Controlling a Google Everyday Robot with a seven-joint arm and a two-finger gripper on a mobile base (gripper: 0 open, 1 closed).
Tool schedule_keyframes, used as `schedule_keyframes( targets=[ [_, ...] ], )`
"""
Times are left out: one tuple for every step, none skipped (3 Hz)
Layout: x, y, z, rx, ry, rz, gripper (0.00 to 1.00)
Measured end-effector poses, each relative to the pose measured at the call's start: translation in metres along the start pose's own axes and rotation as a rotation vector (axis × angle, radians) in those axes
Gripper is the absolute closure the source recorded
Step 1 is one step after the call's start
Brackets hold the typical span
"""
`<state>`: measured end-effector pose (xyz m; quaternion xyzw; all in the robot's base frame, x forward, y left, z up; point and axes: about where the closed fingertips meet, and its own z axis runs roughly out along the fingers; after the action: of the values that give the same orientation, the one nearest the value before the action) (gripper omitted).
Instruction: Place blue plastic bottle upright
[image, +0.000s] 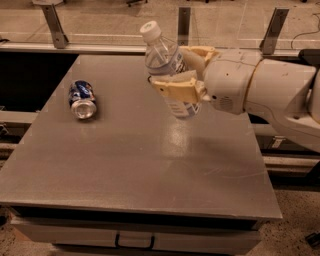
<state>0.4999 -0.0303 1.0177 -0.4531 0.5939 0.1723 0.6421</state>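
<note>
Gray table (150, 170) w/ blue can (82, 99) on side; tool (171, 70) above.

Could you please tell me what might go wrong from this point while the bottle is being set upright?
1. The bottle is tilted, cap toward the upper left, gripped in the end effector above the table. If released at this lean, it would likely topple and roll.
2. The can lies on its side to the left, apart from the bottle. A wide swing could knock it and set it rolling.
</note>
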Motion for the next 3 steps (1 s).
schedule_keyframes(
  targets=[
    [-0.003,0.002,0.001,0.003,-0.008,0.024,1.0],
    [-0.003,0.003,0.003,0.003,-0.033,0.049,1.0],
    [0.011,-0.001,0.007,0.024,-0.088,0.148,1.0]
  ],
)
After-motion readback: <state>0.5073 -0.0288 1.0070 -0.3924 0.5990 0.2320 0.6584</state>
